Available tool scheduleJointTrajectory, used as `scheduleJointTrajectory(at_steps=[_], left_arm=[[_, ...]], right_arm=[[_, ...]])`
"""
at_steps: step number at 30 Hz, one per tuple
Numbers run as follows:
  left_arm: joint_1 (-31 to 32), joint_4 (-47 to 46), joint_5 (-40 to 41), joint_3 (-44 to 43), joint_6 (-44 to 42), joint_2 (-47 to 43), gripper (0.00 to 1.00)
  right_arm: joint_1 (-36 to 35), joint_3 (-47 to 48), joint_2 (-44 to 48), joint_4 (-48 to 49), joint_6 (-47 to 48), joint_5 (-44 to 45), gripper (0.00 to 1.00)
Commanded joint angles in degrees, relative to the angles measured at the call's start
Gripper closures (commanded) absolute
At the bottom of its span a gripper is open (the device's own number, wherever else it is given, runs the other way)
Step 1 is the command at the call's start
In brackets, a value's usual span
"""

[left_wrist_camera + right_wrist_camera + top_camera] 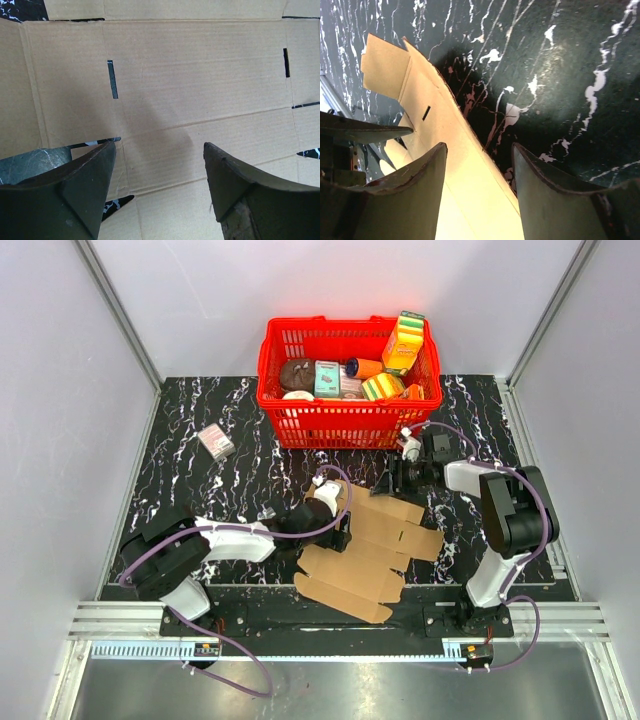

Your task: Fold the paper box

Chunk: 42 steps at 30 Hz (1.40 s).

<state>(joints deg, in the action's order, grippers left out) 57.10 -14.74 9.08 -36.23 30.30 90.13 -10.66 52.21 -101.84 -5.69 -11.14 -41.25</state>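
Note:
The paper box (pixel 372 552) lies unfolded on the black marbled table (pixel 220 490), a flat brown cardboard sheet with flaps and slots. My left gripper (pixel 342 528) hovers over its left part. In the left wrist view its jaws (pixel 160 146) stand open above the creased cardboard (pixel 200 75), with nothing between them. My right gripper (pixel 386 482) is at the box's far edge. In the right wrist view it (pixel 479 146) is open, and a raised flap of the box (pixel 440 115) runs up between the two fingers without either pressing it.
A red basket (pixel 345 425) full of colourful packages stands behind the box, close to the right gripper. A small pinkish-grey box (pixel 215 442) lies at the far left. Grey walls surround the table.

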Motion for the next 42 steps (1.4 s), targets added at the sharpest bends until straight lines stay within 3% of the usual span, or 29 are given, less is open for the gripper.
scheduleJointTrajectory(at_steps=[1, 14, 21, 30, 38, 42], left_arm=[[0.38, -1.78, 0.76, 0.54, 0.46, -0.74, 0.25], [0.38, -0.64, 1.11, 1.07, 0.10, -2.85, 0.25], [0.38, -0.29, 0.94, 1.60, -0.42, -3.99, 0.25], [0.38, -0.11, 1.20, 2.91, -0.60, -5.40, 0.25], [0.38, 0.24, 1.38, 3.44, -0.60, -6.19, 0.25], [0.38, 0.33, 1.47, 3.62, -0.60, -6.37, 0.25]], right_arm=[[-2.08, 0.44, 2.79, -1.15, 0.41, -3.66, 0.42], [-5.08, 0.79, 10.08, -8.80, 2.43, 4.94, 0.56], [-6.48, 2.81, 11.14, -16.01, 6.21, 8.82, 0.58], [-12.80, 3.78, 9.73, -18.39, 7.79, 16.99, 0.59], [-14.57, 3.69, 10.88, -19.27, 8.23, 25.34, 0.63], [-15.18, 4.22, 10.35, -19.79, 8.32, 25.44, 0.68]])
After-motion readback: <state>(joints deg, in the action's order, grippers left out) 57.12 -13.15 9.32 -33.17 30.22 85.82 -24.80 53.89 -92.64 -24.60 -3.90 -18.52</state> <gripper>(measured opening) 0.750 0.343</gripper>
